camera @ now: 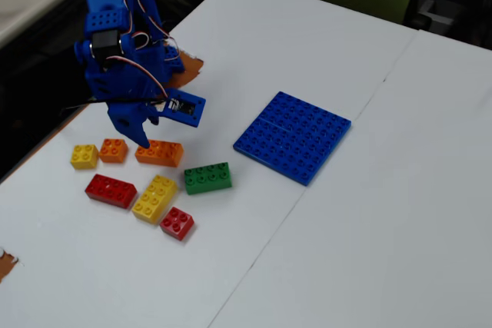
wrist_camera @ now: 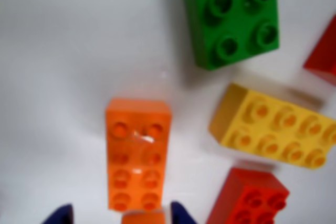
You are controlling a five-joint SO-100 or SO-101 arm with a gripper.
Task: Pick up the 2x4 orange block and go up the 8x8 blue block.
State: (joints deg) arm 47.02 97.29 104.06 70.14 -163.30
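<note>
Straddling: our jaws [wrist_camera: 119, 216] stand open, blue tips either side of the 2x4 orange block's [wrist_camera: 137, 153] near end, gripping nothing.
Contact: we cannot tell.
Block axis: in the wrist view, running lengthwise away from us, studs up.
Location: white bench [camera: 384, 213], well apart from the 8x8 blue block [camera: 293, 136].

2x4 orange block [wrist_camera: 138, 155] flat on table, 8x8 blue block [camera: 293, 136] well apart
</note>
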